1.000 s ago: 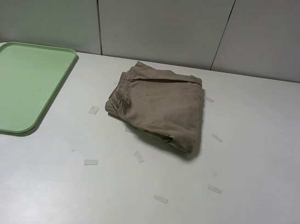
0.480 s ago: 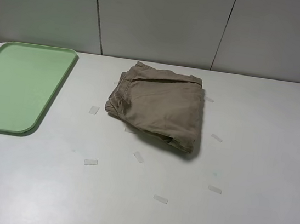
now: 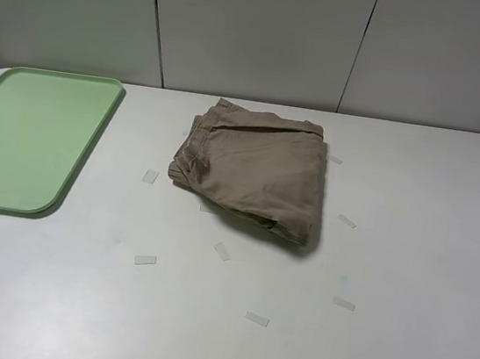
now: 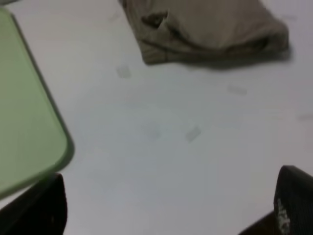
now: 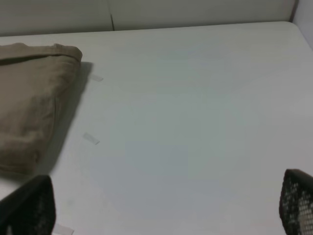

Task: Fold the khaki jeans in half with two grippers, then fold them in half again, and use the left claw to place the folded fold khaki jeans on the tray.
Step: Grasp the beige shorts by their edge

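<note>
folded shorts wait mid-table, both claws wide and empty

nearest, the left gripper point(image 4: 166, 213) hangs well above the bare table point(image 3: 407, 255). only its two dark fingertips point(image 4: 41, 208) show, at the edges of its wrist view, spread wide with nothing between them. the right gripper point(image 5: 164, 205) is the same: jaws far apart, holding nothing, over bare white surface. neither arm appears in the high view.

a little further out, small pieces of clear tape point(image 3: 145, 260) lie scattered on the tabletop. beyond them the khaki jeans point(image 3: 254, 177) sit near the middle of the table as a compact, layered bundle, so both folds look done and the carry to the tray looks like the step left.

the cloth looks soft, light and limp, not slippery. lifted by one layer it would likely sag open. the gathered waistband edge, on the side facing the tray, looks thickest and firmest. a deep pinch there through every layer seems the best hold for the left claw.

the tray point(image 3: 24, 142) lies flat at the left of the table, well apart from the bundle, with nothing on it. plain wall panels point(image 3: 259, 32) close the back.
</note>
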Controlling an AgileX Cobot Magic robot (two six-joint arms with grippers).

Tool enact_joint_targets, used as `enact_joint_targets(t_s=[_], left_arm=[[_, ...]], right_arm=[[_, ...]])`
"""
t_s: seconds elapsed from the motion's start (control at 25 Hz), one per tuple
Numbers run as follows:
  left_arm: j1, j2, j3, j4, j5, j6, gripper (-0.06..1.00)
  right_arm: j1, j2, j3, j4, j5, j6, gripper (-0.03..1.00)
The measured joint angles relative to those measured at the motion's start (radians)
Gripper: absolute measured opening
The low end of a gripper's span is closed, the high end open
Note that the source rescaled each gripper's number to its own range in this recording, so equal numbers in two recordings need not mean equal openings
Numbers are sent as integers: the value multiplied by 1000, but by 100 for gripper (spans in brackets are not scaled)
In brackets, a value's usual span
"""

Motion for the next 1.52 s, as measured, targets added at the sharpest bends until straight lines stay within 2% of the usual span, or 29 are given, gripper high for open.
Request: enact_joint_targets(t_s=[0.08,0.2,0.36,0.56,0.68,0.76,0.88,1.04,1.16,1.4,1.52], left_arm=[[0,95,-1,-41,-76,-3,84],[0,243,-1,-150,-206,6,84],[0,445,-1,-290,-424,77,84],[0,730,-1,-520,-635,226,84],[0,918,-21,-690,-690,366,84],[0,1025,-55,-823,-705,482,84],[0,1163,-121,-978,-707,642,84],[27,1305,-223,-1131,-669,785,84],[92,1395,-299,-1174,-593,818,84],[180,1541,-406,-1186,-444,825,83],[218,1589,-434,-1189,-405,827,83]], right_arm=[[0,0,0,1,0,0,100],[0,0,0,1,0,0,100],[0,0,0,1,0,0,100],[0,0,0,1,0,0,100],[0,0,0,1,0,0,100],[0,0,0,1,0,0,100],[0,0,0,1,0,0,100],[0,0,0,1,0,0,100],[0,0,0,1,0,0,100],[0,0,0,1,0,0,100],[0,0,0,1,0,0,100]])
